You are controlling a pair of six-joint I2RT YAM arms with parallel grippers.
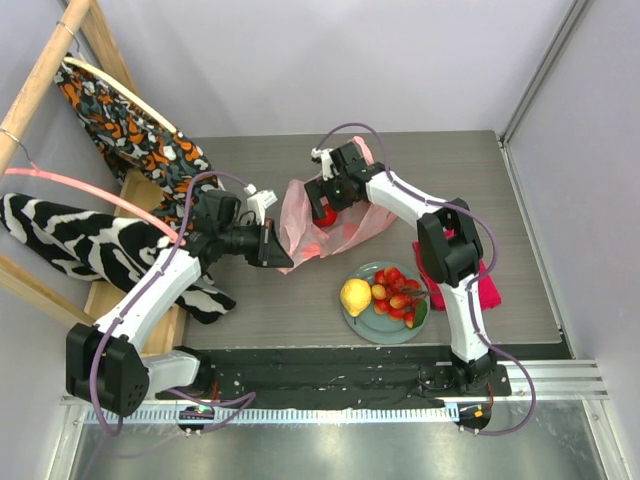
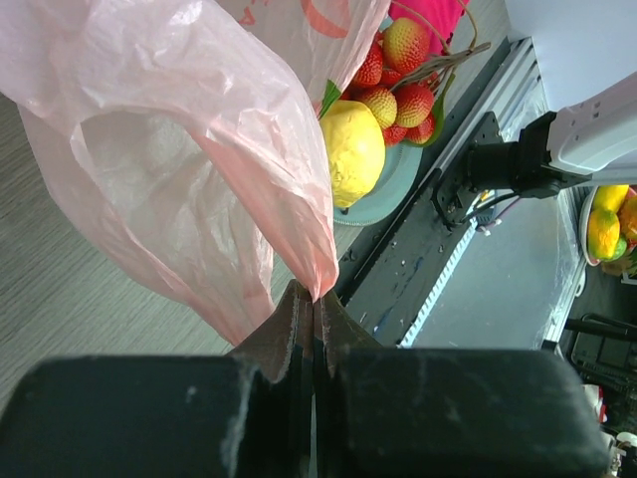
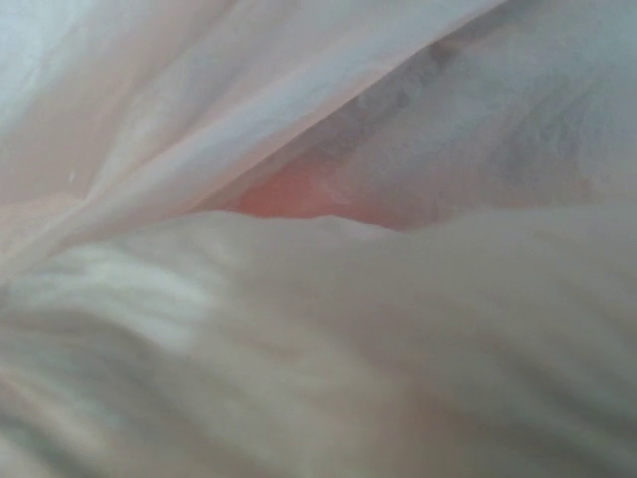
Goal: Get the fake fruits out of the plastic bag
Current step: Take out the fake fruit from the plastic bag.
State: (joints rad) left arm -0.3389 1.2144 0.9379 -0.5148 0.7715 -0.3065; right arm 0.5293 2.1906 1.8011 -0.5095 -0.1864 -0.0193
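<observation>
The pale-pink plastic bag (image 1: 320, 235) lies crumpled mid-table. My left gripper (image 1: 272, 248) is shut on its left edge, and the left wrist view shows the film (image 2: 179, 149) pinched between the closed fingertips (image 2: 311, 299). My right gripper (image 1: 330, 195) reaches into the bag's top from the right, its fingers visible in the opening. A red apple (image 1: 325, 213) shows uncovered between them. The right wrist view is filled with bag plastic (image 3: 299, 349). A yellow lemon (image 1: 355, 297) and the lychees (image 1: 397, 292) rest on the grey-green plate (image 1: 380, 332).
A folded magenta cloth (image 1: 487, 285) lies right of the plate, under the right arm. Patterned clothes (image 1: 130, 120) and a zebra-print fabric (image 1: 90, 245) hang on a wooden rack at the left. A black rail (image 1: 350, 365) runs along the near edge.
</observation>
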